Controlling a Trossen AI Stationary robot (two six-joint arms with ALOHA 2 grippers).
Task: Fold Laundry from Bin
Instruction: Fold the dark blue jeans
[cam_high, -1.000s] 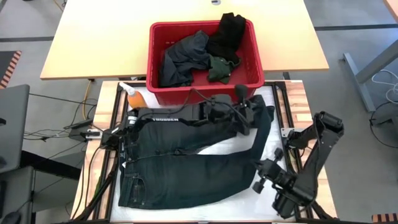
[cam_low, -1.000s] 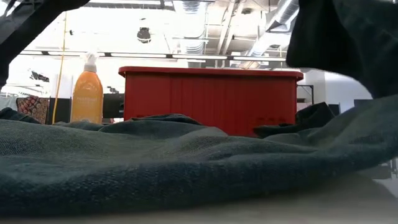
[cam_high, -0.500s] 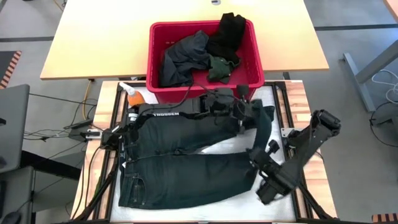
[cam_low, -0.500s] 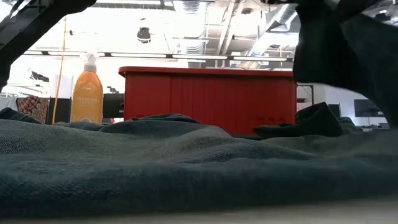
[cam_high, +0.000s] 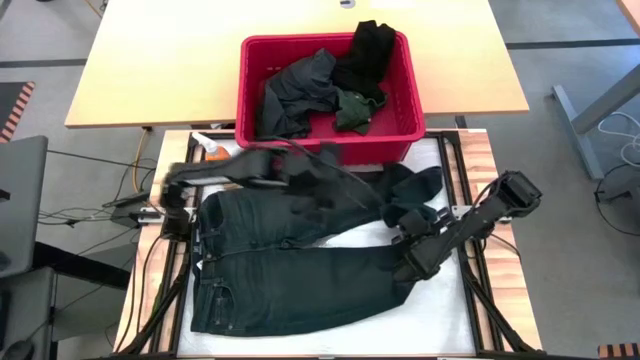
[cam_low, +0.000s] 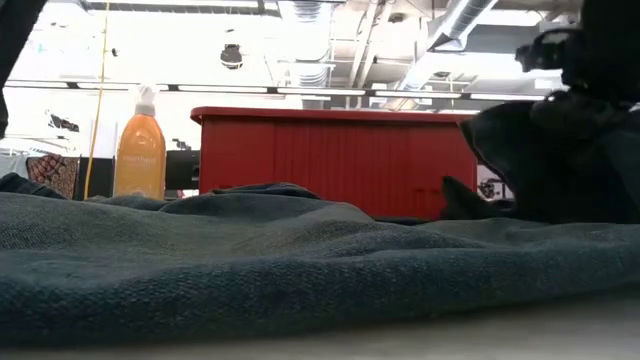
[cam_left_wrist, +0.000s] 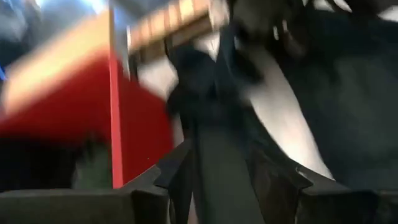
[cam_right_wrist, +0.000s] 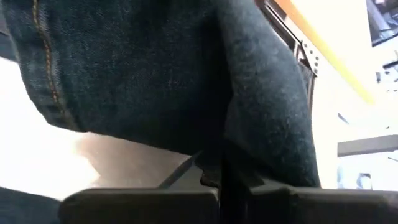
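Note:
Dark navy jeans (cam_high: 290, 270) lie spread on the table with the waist at the near left and both legs pointing right. The far leg's end (cam_high: 412, 190) hangs crumpled just in front of the red bin (cam_high: 330, 150). The bin holds more dark laundry (cam_high: 300, 95), with a black piece (cam_high: 365, 55) over its far rim. My left gripper (cam_left_wrist: 221, 180) is open above the far leg, blurred in the high view (cam_high: 325, 195). My right gripper (cam_high: 408, 268) is shut on the far leg's end. My right gripper holds the jeans at the end of the far leg (cam_right_wrist: 249, 143), the denim running straight into its shut fingers (cam_right_wrist: 214, 177). It comes slanting down from the table's right side. Whether it has one layer or a fold, I cannot tell. The leg's end is raised off the table.
An orange bottle (cam_high: 215, 155) stands at the table's far left corner beside the bin, also seen in the low view (cam_low: 140, 150). White table surface (cam_high: 440, 310) shows to the near right of the jeans. A wooden table (cam_high: 150, 60) lies beyond the bin.
My left gripper has opened, let go of the far leg's end and drawn back fast toward the table's left; that end now hangs crumpled by the bin. My right gripper has gone down and toward the bin, lowering the far leg's end.

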